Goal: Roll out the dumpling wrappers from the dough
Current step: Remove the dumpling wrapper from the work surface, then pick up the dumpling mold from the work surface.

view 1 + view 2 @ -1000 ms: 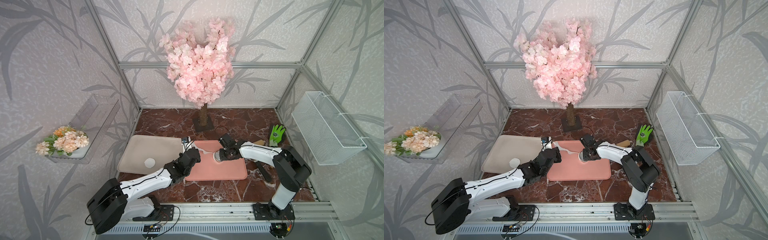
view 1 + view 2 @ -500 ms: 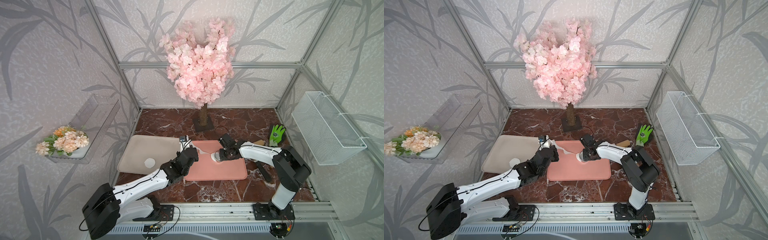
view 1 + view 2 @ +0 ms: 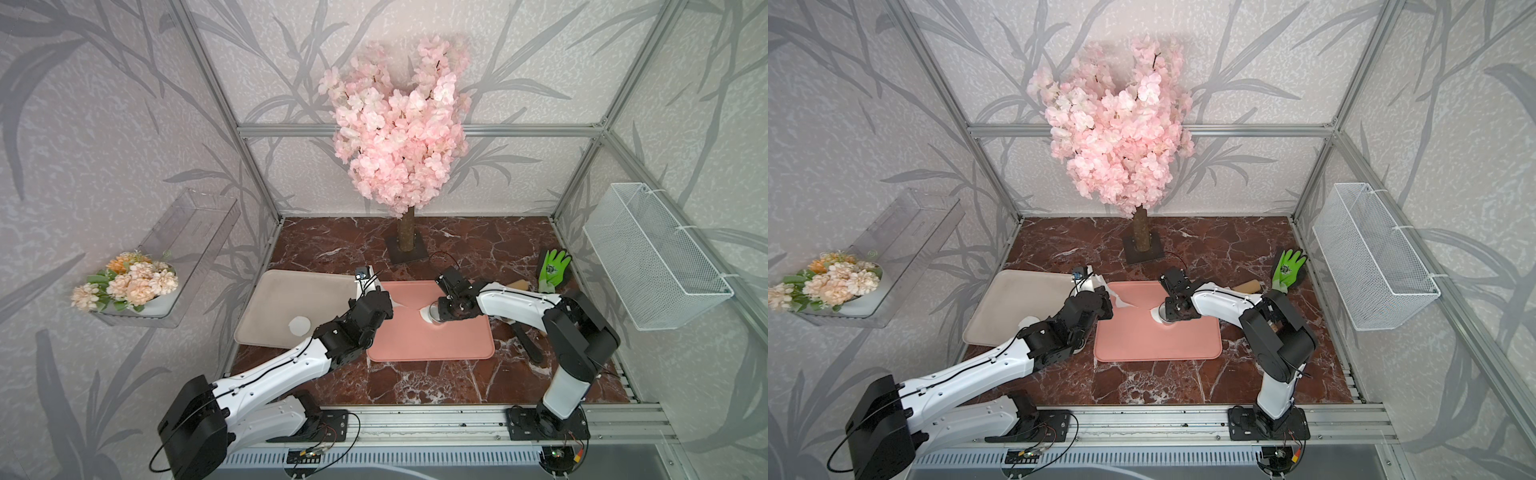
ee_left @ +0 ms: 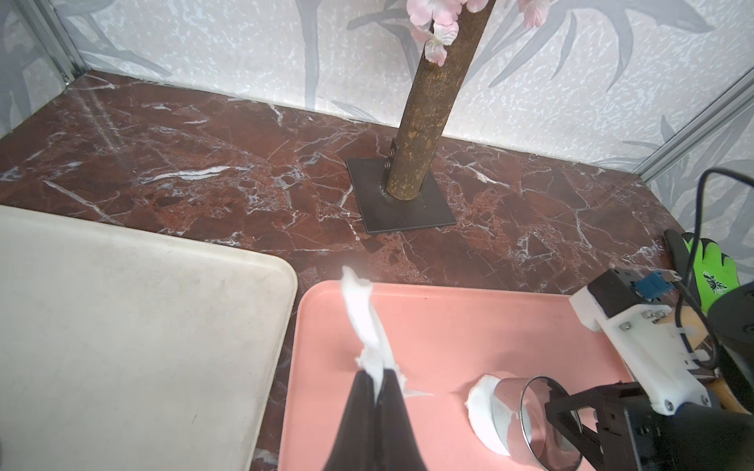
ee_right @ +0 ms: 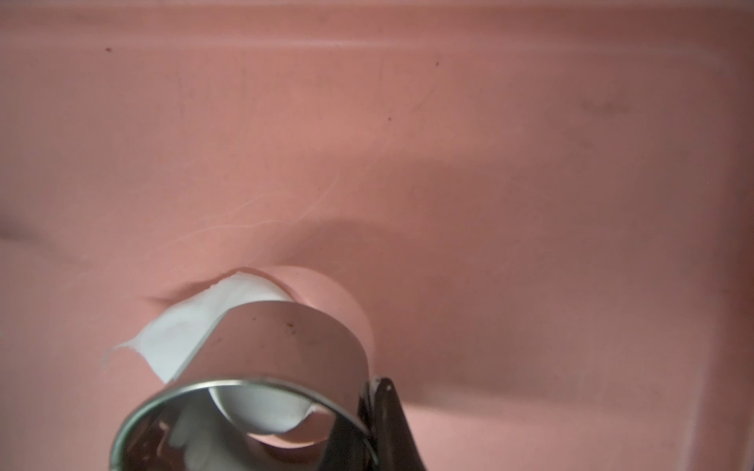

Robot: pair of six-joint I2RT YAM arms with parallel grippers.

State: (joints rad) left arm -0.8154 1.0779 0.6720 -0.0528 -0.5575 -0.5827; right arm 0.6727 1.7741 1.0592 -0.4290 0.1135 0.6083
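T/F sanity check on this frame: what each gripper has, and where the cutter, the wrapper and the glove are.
1. The left gripper is shut on a dough strip. True.
2. One dumpling wrapper lies on the beige tray. True.
3. The ring cutter sits on the beige tray. False: the right gripper holds it, tilted, over the pink tray.
4. The green glove lies on the pink tray. False: it lies on the marble tabletop.
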